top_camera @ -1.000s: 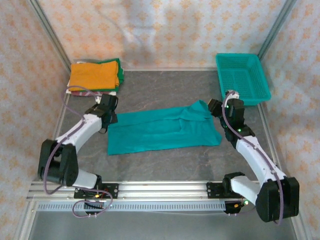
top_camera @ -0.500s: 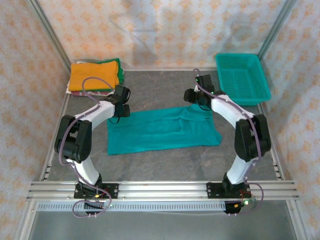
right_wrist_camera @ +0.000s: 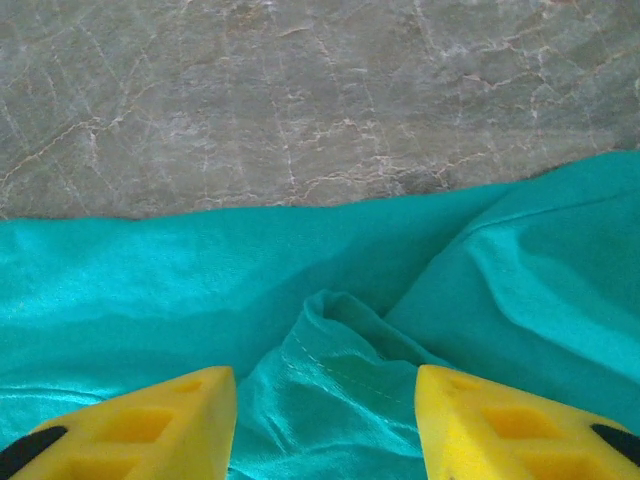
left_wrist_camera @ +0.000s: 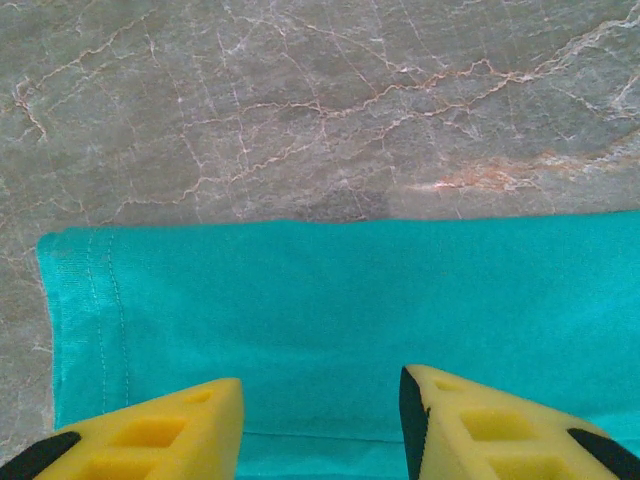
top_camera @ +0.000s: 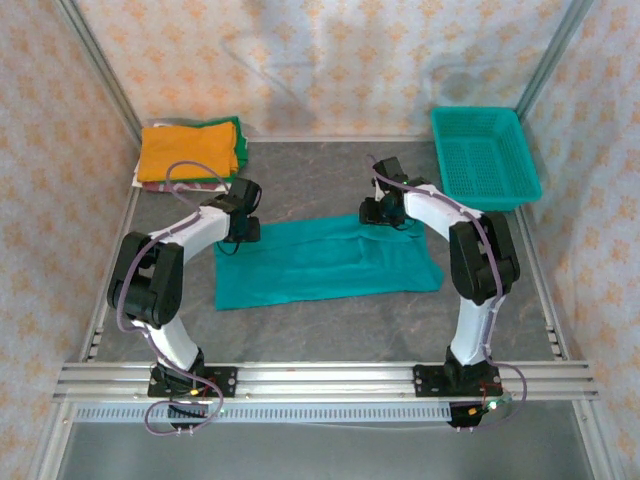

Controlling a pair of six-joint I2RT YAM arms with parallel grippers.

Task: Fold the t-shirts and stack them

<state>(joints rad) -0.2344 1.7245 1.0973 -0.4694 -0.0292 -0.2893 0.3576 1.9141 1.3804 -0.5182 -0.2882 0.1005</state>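
A spread t-shirt (top_camera: 325, 262) lies across the middle of the worktop (top_camera: 320, 175), its long side running left to right. At upper left of the frame, in the worktop's far corner, sits a stack of folded t-shirts (top_camera: 190, 150). At upper right, a mesh basket (top_camera: 485, 155) rests in the opposite far corner. The left fingers (left_wrist_camera: 150, 430) stand over the shirt's far left corner, and the right fingers (right_wrist_camera: 140, 420) straddle a raised fold at its far edge, right of centre. A rail (top_camera: 320, 378) runs along the bottom.
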